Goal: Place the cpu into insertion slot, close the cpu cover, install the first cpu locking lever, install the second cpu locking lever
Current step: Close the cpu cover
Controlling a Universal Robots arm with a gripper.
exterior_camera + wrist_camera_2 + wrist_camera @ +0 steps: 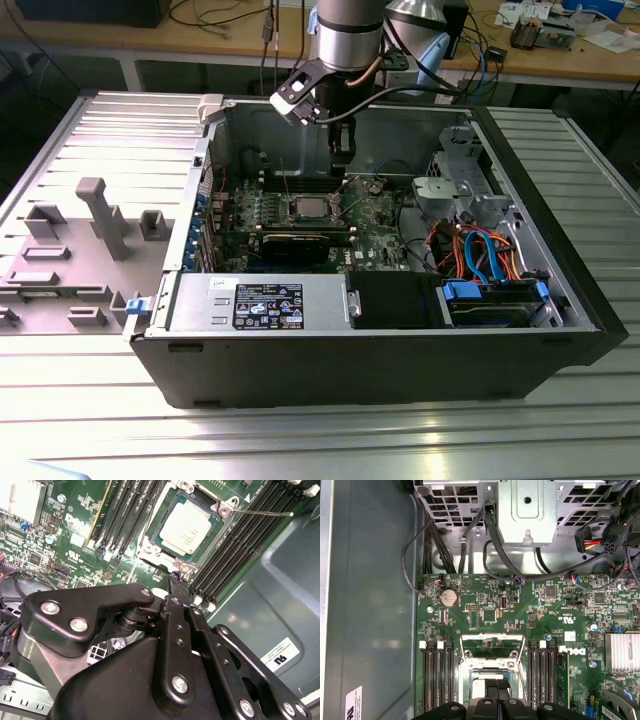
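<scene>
One cpu [186, 526] lies flat in the insertion slot [148, 555] of the green motherboard [85, 510], silver top up. A thin metal lever [260, 513] juts from the slot's corner across black memory slots [240, 545]. The gripper [178, 580] hangs at the slot's edge, fingers pressed together and empty, inside the open computer case [400, 350].

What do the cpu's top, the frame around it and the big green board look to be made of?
The cpu: dull silver-grey metal lid, matte with a soft sheen. The cpu cover: thin silvery metal, probably stamped steel, glinting at its edges. The motherboard: green lacquered laminate, likely fibreglass, dotted with solder points.
</scene>
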